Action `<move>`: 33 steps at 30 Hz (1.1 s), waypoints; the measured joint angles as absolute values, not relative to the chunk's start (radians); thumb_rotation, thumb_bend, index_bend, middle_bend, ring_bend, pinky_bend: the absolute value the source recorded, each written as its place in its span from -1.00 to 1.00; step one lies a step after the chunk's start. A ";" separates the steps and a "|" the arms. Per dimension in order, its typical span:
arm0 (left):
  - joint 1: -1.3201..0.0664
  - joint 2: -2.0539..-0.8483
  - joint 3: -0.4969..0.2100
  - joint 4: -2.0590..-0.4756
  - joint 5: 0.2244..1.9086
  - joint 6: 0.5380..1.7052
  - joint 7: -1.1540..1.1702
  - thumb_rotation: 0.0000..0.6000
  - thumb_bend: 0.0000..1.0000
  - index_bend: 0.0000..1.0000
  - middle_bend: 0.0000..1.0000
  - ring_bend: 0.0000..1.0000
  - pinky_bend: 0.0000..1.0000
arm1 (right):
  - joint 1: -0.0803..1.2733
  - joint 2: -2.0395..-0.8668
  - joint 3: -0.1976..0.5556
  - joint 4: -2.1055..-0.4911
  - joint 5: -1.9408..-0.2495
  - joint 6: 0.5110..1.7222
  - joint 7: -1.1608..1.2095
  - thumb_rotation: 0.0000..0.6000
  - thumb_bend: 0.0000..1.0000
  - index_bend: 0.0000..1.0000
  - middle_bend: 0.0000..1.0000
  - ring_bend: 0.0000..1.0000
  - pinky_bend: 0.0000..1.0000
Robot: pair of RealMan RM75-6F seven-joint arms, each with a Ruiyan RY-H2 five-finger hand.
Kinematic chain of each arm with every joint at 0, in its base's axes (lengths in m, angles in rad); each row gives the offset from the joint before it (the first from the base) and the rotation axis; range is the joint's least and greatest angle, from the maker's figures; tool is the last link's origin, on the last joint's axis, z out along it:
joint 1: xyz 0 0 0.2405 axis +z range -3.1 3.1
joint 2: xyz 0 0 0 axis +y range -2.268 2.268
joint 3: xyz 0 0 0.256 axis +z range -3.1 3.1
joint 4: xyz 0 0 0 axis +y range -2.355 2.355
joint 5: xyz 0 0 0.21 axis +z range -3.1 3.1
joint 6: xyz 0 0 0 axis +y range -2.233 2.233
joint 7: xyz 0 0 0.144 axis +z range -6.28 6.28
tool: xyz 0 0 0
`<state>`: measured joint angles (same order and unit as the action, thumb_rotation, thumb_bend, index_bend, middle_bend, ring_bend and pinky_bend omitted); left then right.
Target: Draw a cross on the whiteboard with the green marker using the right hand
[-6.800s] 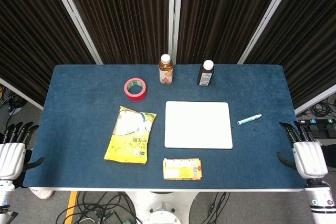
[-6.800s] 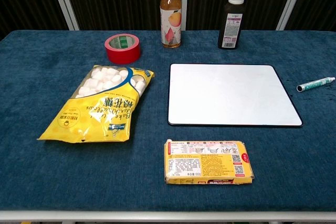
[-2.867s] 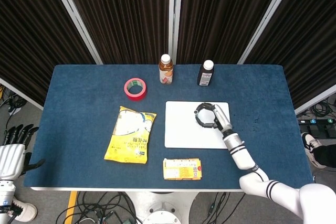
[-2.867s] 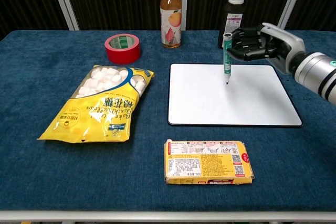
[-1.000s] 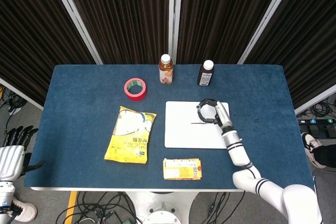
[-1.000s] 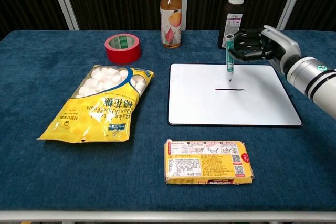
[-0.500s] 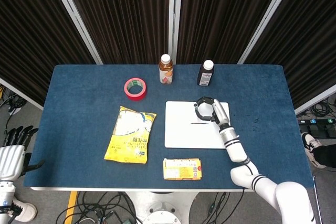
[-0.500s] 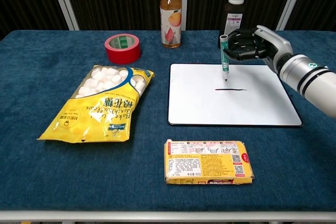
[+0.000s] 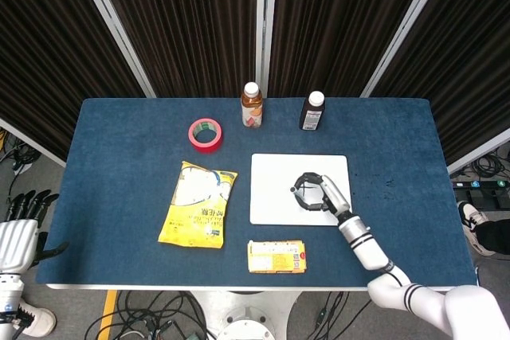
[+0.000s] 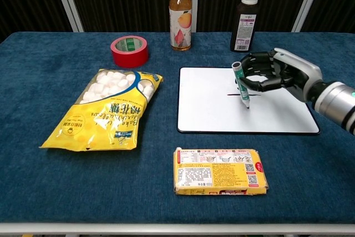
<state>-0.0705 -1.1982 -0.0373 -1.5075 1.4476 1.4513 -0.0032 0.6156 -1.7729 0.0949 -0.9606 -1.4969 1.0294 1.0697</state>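
Observation:
The whiteboard (image 9: 275,197) (image 10: 211,109) lies flat right of the table's middle and bears a short dark horizontal stroke (image 10: 236,94). My right hand (image 9: 320,194) (image 10: 274,75) hovers over the board's middle, gripping the green marker (image 10: 241,85) nearly upright, cap end up. Its tip points down at the board just below the stroke; whether it touches is unclear. My left hand (image 9: 17,232) hangs beside the table's left front corner, fingers apart, holding nothing.
A yellow marshmallow bag (image 10: 111,112) lies left of the board and a yellow box (image 10: 220,171) in front of it. Red tape roll (image 10: 129,51), a juice bottle (image 10: 181,17) and a dark bottle (image 10: 244,15) stand behind.
My right hand has carried the marker from the board's far edge toward me, across the horizontal stroke to just below it. The left hand has stayed put.

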 measured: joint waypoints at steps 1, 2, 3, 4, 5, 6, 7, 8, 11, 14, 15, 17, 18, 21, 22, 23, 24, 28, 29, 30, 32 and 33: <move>-0.070 -1.199 -0.037 -1.508 1.449 1.453 -0.004 1.00 -0.92 -0.70 -0.82 -0.97 -1.00 | 0.602 -1.746 0.083 -1.000 -1.503 1.041 1.072 1.00 0.34 0.25 0.11 -0.36 -0.70; -0.070 -1.199 -0.037 -1.508 1.450 1.454 -0.004 1.00 -0.92 -0.70 -0.82 -0.97 -1.00 | 0.592 -1.726 0.078 -1.027 -1.506 1.052 1.073 1.00 0.34 0.25 0.11 -0.36 -0.70; -0.069 -1.199 -0.037 -1.509 1.450 1.455 -0.004 1.00 -0.92 -0.70 -0.82 -0.97 -1.00 | 0.583 -1.707 0.075 -1.050 -1.508 1.064 1.073 1.00 0.34 0.25 0.11 -0.36 -0.70; -0.069 -1.199 -0.037 -1.509 1.451 1.458 -0.004 1.00 -0.92 -0.70 -0.82 -0.97 -1.00 | 0.573 -1.688 0.076 -1.070 -1.506 1.083 1.067 1.00 0.34 0.25 0.11 -0.36 -0.70; -0.068 -1.198 -0.037 -1.509 1.452 1.460 -0.005 1.00 -0.92 -0.71 -0.82 -0.97 -1.00 | 0.568 -1.680 0.082 -1.078 -1.502 1.095 1.060 1.00 0.34 0.25 0.11 -0.36 -0.70; -0.067 -1.198 -0.037 -1.509 1.453 1.463 -0.006 1.00 -0.92 -0.71 -0.82 -0.97 -1.00 | 0.563 -1.672 0.093 -1.082 -1.495 1.107 1.051 1.00 0.34 0.25 0.11 -0.36 -0.70; -0.065 -1.197 -0.037 -1.509 1.454 1.467 -0.007 1.00 -0.92 -0.71 -0.83 -0.97 -1.00 | 0.561 -1.666 0.103 -1.082 -1.490 1.111 1.042 1.00 0.34 0.25 0.11 -0.36 -0.70; -0.065 -1.197 -0.037 -1.508 1.455 1.469 -0.009 1.00 -0.92 -0.71 -0.83 -0.97 -1.00 | 0.560 -1.661 0.111 -1.081 -1.485 1.114 1.030 1.00 0.34 0.25 0.11 -0.36 -0.70; -0.065 -1.196 -0.038 -1.507 1.459 1.470 -0.012 1.00 -0.92 -0.70 -0.82 -0.97 -1.00 | 0.559 -1.645 0.127 -1.066 -1.475 1.126 0.974 1.00 0.34 0.25 0.11 -0.36 -0.70; -0.068 -1.197 -0.037 -1.507 1.461 1.466 -0.014 1.00 -0.92 -0.70 -0.82 -0.97 -1.00 | 0.557 -1.628 0.133 -1.041 -1.475 1.142 0.892 1.00 0.33 0.25 0.11 -0.36 -0.70; -0.069 -1.198 -0.037 -1.506 1.461 1.464 -0.014 1.00 -0.92 -0.70 -0.82 -0.97 -1.00 | 0.556 -1.623 0.133 -1.033 -1.475 1.146 0.860 1.00 0.33 0.25 0.11 -0.36 -0.71; -0.072 -1.200 -0.038 -1.504 1.462 1.461 -0.015 1.00 -0.92 -0.70 -0.82 -0.97 -1.00 | 0.555 -1.609 0.133 -1.016 -1.477 1.153 0.771 1.00 0.33 0.25 0.11 -0.36 -0.72; -0.073 -1.200 -0.039 -1.503 1.463 1.460 -0.015 1.00 -0.92 -0.70 -0.82 -0.97 -1.00 | 0.554 -1.602 0.131 -1.009 -1.478 1.154 0.726 1.00 0.33 0.25 0.11 -0.36 -0.73; -0.079 -1.201 -0.039 -1.503 1.468 1.456 -0.013 1.00 -0.92 -0.71 -0.82 -0.97 -1.00 | 0.553 -1.578 0.122 -0.986 -1.481 1.153 0.549 1.00 0.30 0.25 0.11 -0.38 -0.77; -0.080 -1.201 -0.038 -1.504 1.470 1.454 -0.013 1.00 -0.92 -0.71 -0.82 -0.97 -1.00 | 0.553 -1.568 0.117 -0.978 -1.482 1.148 0.471 1.00 0.29 0.25 0.11 -0.38 -0.78; -0.081 -1.201 -0.038 -1.505 1.470 1.453 -0.012 1.00 -0.92 -0.71 -0.82 -0.97 -1.00 | 0.553 -1.560 0.112 -0.971 -1.483 1.144 0.410 1.00 0.28 0.25 0.10 -0.39 -0.79; -0.081 -1.201 -0.037 -1.505 1.471 1.453 -0.012 1.00 -0.92 -0.70 -0.82 -0.97 -1.00 | 0.554 -1.553 0.108 -0.965 -1.483 1.137 0.350 1.00 0.27 0.25 0.10 -0.39 -0.80; -0.082 -1.200 -0.035 -1.512 1.470 1.450 -0.007 1.00 -0.92 -0.71 -0.82 -0.97 -1.00 | 0.558 -1.528 0.083 -0.923 -1.479 1.086 0.104 1.00 0.27 0.25 0.08 -0.42 -0.85; -0.082 -1.199 -0.035 -1.513 1.470 1.450 -0.005 1.00 -0.92 -0.71 -0.82 -0.97 -1.00 | 0.559 -1.526 0.077 -0.908 -1.477 1.068 0.067 1.00 0.27 0.24 0.07 -0.43 -0.86; -0.081 -1.198 -0.034 -1.516 1.469 1.449 -0.002 1.00 -0.92 -0.71 -0.82 -0.97 -1.00 | 0.560 -1.526 0.071 -0.889 -1.475 1.051 0.039 1.00 0.27 0.24 0.07 -0.44 -0.86; -0.081 -1.197 -0.033 -1.521 1.467 1.449 0.002 1.00 -0.92 -0.71 -0.82 -0.97 -1.00 | 0.562 -1.535 0.060 -0.841 -1.471 1.019 0.008 1.00 0.27 0.22 0.05 -0.46 -0.88; -0.080 -1.196 -0.033 -1.524 1.465 1.448 0.004 1.00 -0.92 -0.70 -0.82 -0.97 -1.00 | 0.563 -1.543 0.056 -0.819 -1.470 1.009 0.006 1.00 0.27 0.21 0.04 -0.47 -0.88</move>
